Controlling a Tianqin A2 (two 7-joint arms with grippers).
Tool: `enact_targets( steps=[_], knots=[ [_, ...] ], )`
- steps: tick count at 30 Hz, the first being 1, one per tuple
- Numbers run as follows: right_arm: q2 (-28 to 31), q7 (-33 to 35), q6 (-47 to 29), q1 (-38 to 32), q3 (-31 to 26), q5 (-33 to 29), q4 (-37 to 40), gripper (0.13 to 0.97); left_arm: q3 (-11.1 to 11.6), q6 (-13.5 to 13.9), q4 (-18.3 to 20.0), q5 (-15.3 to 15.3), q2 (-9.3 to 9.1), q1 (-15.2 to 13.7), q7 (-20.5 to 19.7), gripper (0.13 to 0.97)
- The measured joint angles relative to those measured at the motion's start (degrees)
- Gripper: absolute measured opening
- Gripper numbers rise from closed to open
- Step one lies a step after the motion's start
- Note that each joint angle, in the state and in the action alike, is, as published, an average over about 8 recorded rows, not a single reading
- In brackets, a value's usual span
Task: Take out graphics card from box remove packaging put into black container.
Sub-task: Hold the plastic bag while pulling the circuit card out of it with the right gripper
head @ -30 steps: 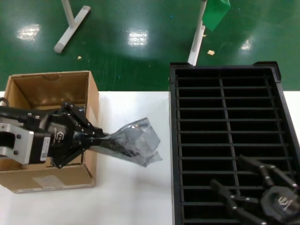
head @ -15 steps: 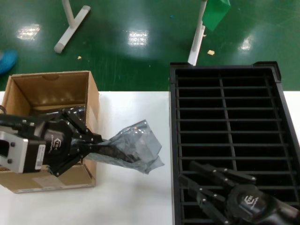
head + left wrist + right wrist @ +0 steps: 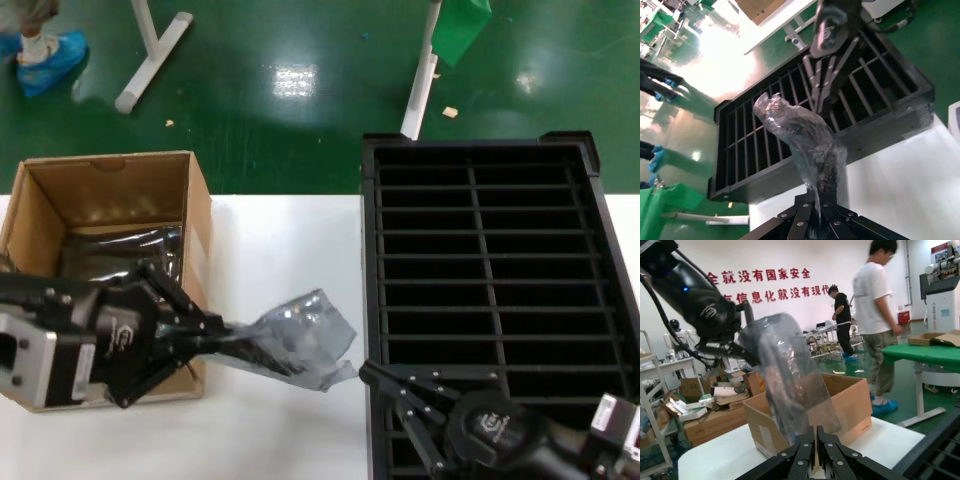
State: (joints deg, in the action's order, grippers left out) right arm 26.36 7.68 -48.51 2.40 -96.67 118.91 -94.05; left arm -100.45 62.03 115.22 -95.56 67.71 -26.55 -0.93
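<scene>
My left gripper [image 3: 218, 327] hangs just off the brown box [image 3: 196, 215], at its near right corner, and is shut on one end of the crinkly grey packaging [image 3: 298, 335]. The bag sticks out over the white table toward the black container [image 3: 369, 250]. Something dark shows through the bag near the fingers; the graphics card itself is hidden. In the left wrist view the packaging [image 3: 800, 135] rises from my left gripper [image 3: 819, 201]. My right gripper [image 3: 372, 378] is shut and empty over the container's near left corner, its tips close to the bag's free end [image 3: 785, 380].
Another shiny dark bag [image 3: 120, 250] lies inside the box. The white table [image 3: 285, 235] runs between box and container. White stand legs [image 3: 150, 50] and a person's blue shoe cover [image 3: 50, 52] are on the green floor beyond. People [image 3: 875, 315] stand behind the box.
My left gripper has drawn the packaging nearer and a little rightward, clear of the box. My right gripper has swept left across the container's near end, up to the bag's free end.
</scene>
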Motion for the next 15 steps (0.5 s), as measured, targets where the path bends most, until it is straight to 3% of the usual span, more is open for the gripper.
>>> enact_targets(
  steps=[8, 15],
  knots=[
    [-0.4, -0.5, 1.2, -1.6, -1.4, -0.6, 0.1, 0.156, 0.0, -1.0, 1.0, -0.1, 0.11, 2.3, 0.6, 0.142],
    [-0.6, -0.9, 2.2, -1.0, -2.0, -0.6, -0.9, 0.148, -1.5, -1.4, -0.4, 1.0, -2.22, 0.7, 1.9, 0.142]
  ],
)
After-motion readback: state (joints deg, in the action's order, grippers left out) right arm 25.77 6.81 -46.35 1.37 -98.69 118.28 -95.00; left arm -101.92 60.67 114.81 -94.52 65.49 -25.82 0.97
